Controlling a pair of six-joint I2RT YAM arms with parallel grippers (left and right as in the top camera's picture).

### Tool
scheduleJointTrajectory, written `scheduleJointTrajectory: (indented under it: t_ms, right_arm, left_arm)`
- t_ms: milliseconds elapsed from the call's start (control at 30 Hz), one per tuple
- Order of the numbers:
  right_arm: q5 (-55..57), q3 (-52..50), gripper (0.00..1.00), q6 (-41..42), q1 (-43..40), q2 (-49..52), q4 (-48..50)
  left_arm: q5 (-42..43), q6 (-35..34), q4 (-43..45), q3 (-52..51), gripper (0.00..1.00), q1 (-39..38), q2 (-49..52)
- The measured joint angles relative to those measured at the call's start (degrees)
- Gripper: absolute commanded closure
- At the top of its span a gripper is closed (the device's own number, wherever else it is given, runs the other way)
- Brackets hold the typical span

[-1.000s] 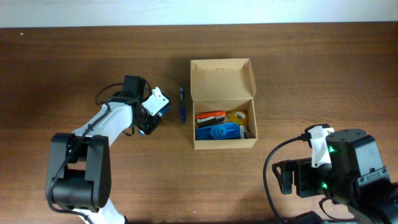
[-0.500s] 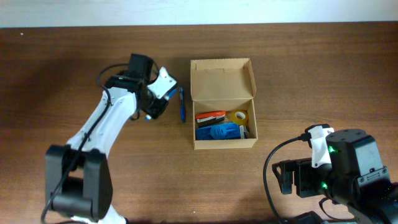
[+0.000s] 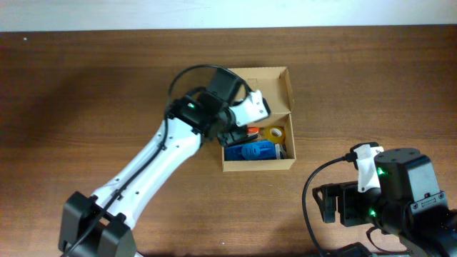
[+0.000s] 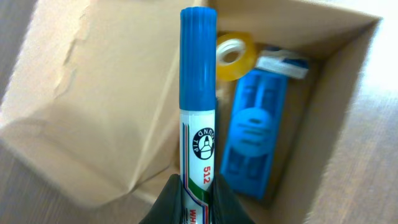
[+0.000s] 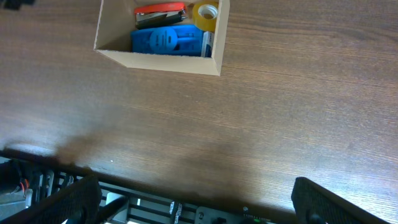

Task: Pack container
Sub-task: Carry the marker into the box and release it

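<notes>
The tan cardboard container [image 3: 257,165] stands open at mid-table with its flap lid [image 3: 254,86] folded back. It also shows in the left wrist view [image 4: 93,93] and the right wrist view [image 5: 155,62]. My left gripper [image 3: 234,134] hovers over the container's left part, shut [image 4: 198,199] on a white marker with a blue cap [image 4: 198,124]. Inside the container lie a yellow tape roll [image 3: 273,133], a blue block [image 3: 251,150] and an orange stapler [image 5: 160,11]. My right gripper [image 5: 199,199] is open and empty at the table's near right edge.
The left arm [image 3: 164,164] stretches diagonally from the front left to the container. The right arm's base [image 3: 400,200] sits at the front right corner. Bare brown wood surrounds the container, except for a blue pen just left of it.
My left gripper has taken the blue-capped marker from the table left of the container and swung right with it, over the open container. The right arm has not moved.
</notes>
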Motion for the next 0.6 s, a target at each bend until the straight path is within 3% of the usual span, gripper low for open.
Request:
scheduleJointTrajectory:
  t_ms: [267,600]
  right_arm:
    - [0.0,0.0,0.01,0.0,0.0,0.0,0.0]
    - [0.0,0.0,0.01,0.02,0.0,0.0,0.0]
  left_arm:
    - [1.95,3.93,-0.59,0.07,0.98,-5.97,4.66]
    - [2.8,6.78,-1.27,0.07,0.98,-6.12,8.35]
